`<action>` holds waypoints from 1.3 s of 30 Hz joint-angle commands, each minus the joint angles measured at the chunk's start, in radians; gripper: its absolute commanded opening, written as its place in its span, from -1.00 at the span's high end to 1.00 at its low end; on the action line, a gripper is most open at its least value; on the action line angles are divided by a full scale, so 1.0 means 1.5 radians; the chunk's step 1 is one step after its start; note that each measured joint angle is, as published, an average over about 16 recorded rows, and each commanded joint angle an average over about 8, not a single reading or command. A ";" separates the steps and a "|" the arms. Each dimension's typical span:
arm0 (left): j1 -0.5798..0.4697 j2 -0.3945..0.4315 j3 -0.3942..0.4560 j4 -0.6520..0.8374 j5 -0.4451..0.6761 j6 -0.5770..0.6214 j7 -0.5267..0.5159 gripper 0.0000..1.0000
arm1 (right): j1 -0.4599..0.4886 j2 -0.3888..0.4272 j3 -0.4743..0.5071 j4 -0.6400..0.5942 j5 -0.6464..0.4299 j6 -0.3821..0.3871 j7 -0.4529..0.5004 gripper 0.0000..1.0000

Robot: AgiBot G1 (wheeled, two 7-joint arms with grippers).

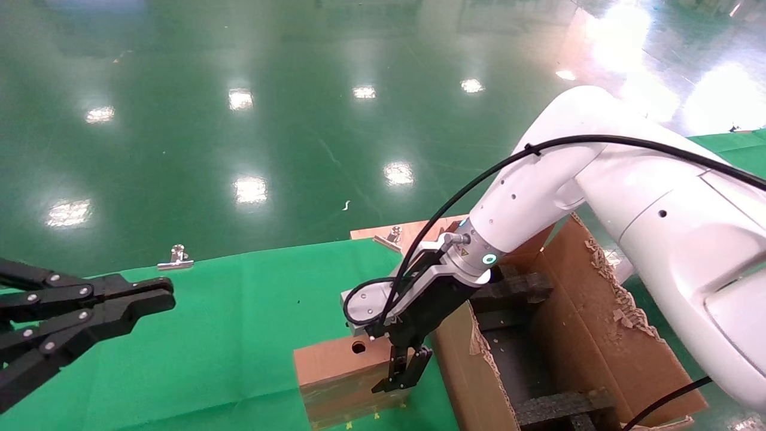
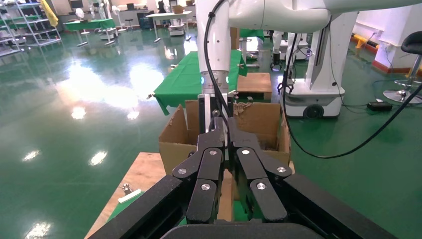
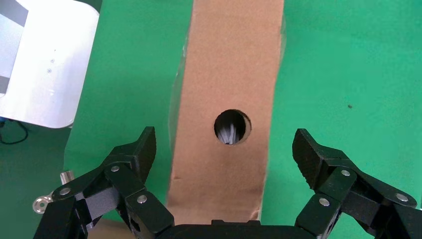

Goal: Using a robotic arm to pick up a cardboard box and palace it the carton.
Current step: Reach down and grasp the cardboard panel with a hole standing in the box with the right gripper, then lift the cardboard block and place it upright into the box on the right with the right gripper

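The small brown cardboard box (image 1: 335,366) with a round hole stands on the green cloth close beside the carton (image 1: 574,335). The carton is large, with ragged flaps and black foam inside. My white right arm reaches down over the box. Its gripper (image 1: 402,371) is open, just above the box's end nearest the carton. In the right wrist view the box (image 3: 226,74) runs between the spread fingers (image 3: 144,149), which do not touch it. The right gripper (image 3: 226,152) holds nothing. My left gripper (image 1: 161,296) is shut and empty at the left, also in its own view (image 2: 225,139).
The green-clothed table (image 1: 239,335) ends at the back edge, with a metal clamp (image 1: 175,258) there. A second clamp (image 1: 392,234) sits on a wooden board (image 1: 419,230) behind the carton. The carton (image 2: 263,124) shows in the left wrist view. Glossy green floor lies beyond.
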 commanded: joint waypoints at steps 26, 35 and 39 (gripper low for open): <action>0.000 0.000 0.000 0.000 0.000 0.000 0.000 -1.00 | -0.006 0.006 0.008 0.009 0.004 -0.001 0.003 1.00; 0.000 0.000 0.000 0.000 0.000 0.000 0.000 -1.00 | -0.007 0.007 0.008 0.009 0.005 0.000 0.004 1.00; 0.000 0.000 0.000 0.000 0.000 0.000 0.000 -1.00 | -0.006 0.008 0.008 0.009 0.006 0.002 0.004 1.00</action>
